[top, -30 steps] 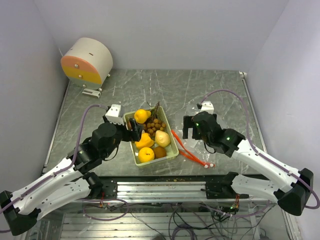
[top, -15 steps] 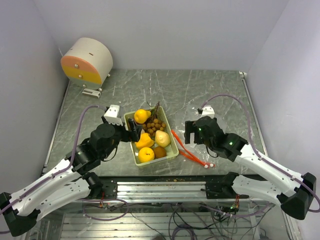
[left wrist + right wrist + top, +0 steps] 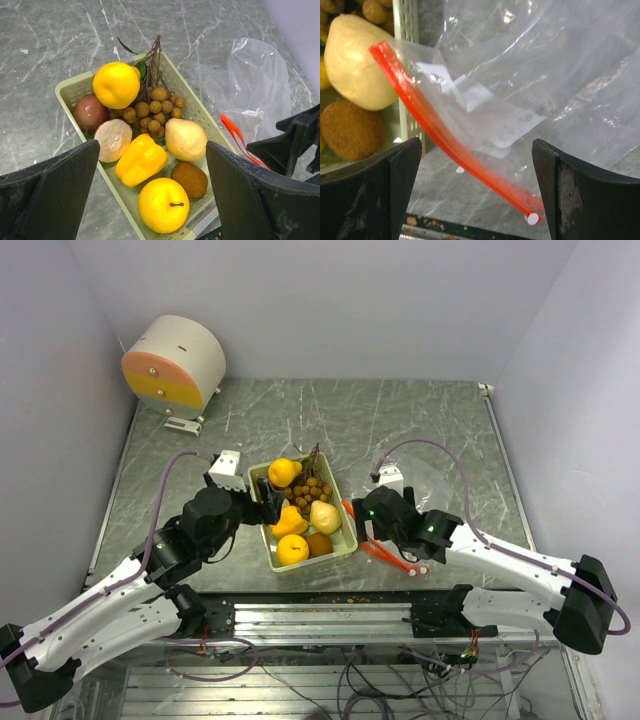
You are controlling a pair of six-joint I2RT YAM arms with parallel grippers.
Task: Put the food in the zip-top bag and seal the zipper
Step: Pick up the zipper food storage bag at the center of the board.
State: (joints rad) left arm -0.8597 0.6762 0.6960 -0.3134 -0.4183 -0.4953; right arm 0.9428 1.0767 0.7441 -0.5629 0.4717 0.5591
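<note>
The food lies in a pale green tray (image 3: pixel 340 551) at mid table. In the left wrist view it holds two yellow round fruits (image 3: pixel 116 84) (image 3: pixel 163 204), a pale pear (image 3: pixel 185 139), a reddish apple (image 3: pixel 90 112), brown berries (image 3: pixel 155 107) and a yellow pepper-shaped piece (image 3: pixel 141 159). My left gripper (image 3: pixel 270 502) (image 3: pixel 152 165) is open above the tray, holding nothing. The clear zip-top bag (image 3: pixel 430 480) (image 3: pixel 560 75) lies flat right of the tray, its red zipper (image 3: pixel 385 545) (image 3: pixel 455 150) nearest the tray. My right gripper (image 3: pixel 363 513) (image 3: pixel 476 150) is open over the zipper.
A white drum with an orange and yellow face (image 3: pixel 175 360) stands at the back left. Walls close in the table on three sides. Crumbs lie along the table's front edge (image 3: pixel 350 595). A brown kiwi-like piece (image 3: pixel 189 178) also lies in the tray.
My right gripper has moved left and nearer, from over the bag's middle to the zipper end by the tray. The left arm has barely moved.
</note>
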